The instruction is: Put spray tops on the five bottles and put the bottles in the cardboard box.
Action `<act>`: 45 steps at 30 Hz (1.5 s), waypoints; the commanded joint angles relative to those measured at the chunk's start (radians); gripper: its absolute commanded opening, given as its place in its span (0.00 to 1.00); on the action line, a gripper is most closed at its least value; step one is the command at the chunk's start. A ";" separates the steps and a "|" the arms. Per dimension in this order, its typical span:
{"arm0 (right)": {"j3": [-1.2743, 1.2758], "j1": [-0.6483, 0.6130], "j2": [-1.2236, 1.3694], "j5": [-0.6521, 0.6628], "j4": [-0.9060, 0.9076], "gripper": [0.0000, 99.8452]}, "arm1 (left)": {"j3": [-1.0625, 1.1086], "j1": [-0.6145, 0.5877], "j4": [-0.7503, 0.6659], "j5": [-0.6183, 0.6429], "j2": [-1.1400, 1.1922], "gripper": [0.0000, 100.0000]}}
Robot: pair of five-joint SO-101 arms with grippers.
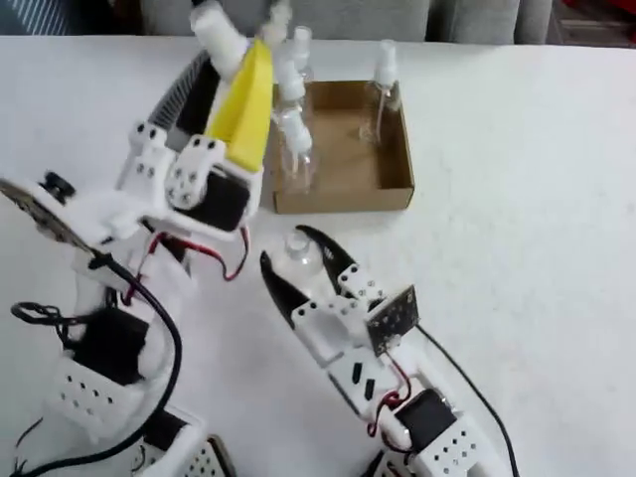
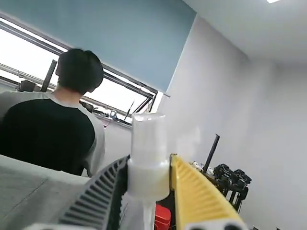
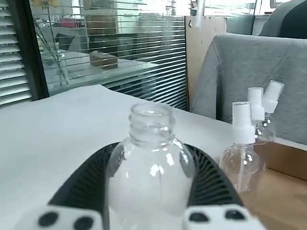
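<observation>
White table (image 1: 517, 119) with cardboard box (image 1: 348, 202)

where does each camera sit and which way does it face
High: above the table, looking down on left gripper, right gripper, cardboard box.
Left wrist: on its arm, aimed upward past left gripper holding spray top.
Right wrist: on its arm, level across the table past right gripper holding open bottle.
High and right wrist share that bottle and the box.

White table (image 1: 517, 298), blue roller blind over a long window (image 2: 120, 93), pale side wall (image 2: 230, 105), ceiling light (image 2: 274, 1), slatted blinds (image 3: 129, 52), what may be a grey chair back (image 3: 249, 67)
</observation>
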 commanded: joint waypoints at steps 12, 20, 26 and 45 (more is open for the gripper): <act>0.011 -0.016 -0.028 -0.034 0.022 0.02 | 0.218 0.050 0.055 0.015 -0.334 0.02; 0.011 -0.015 -0.028 -0.034 0.022 0.02 | 0.245 0.050 0.069 0.089 -0.348 0.02; 0.011 -0.015 -0.028 -0.034 0.022 0.02 | 0.293 0.050 0.072 0.089 -0.349 0.02; 0.011 -0.015 -0.028 -0.034 0.024 0.02 | 0.450 0.102 0.138 0.083 -0.512 0.02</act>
